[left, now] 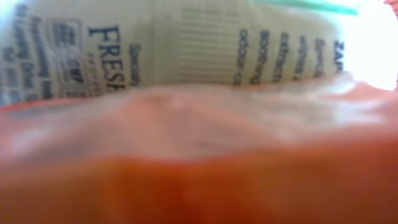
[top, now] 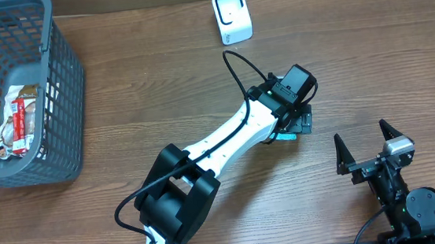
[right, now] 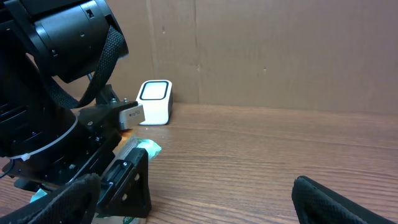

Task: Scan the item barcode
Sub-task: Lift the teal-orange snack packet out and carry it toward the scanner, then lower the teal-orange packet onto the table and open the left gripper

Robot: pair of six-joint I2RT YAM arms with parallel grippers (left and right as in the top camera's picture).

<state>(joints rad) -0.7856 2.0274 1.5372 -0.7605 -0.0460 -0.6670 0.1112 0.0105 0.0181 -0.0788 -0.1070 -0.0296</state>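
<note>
Packet [top: 286,136] lies on worktop [top: 198,84] under left end effector [top: 303,120], well apart from scanner [top: 232,16]. Left grip: cannot tell. Right end effector [top: 364,142] spread, empty. Scan not yet done.

In the left wrist view, the cream and orange plastic packet [left: 205,43] bears dark blue capitals reading "FRES" at the upper left of the frame, while the smaller sideways lines at upper right are too blurred to read.
</note>
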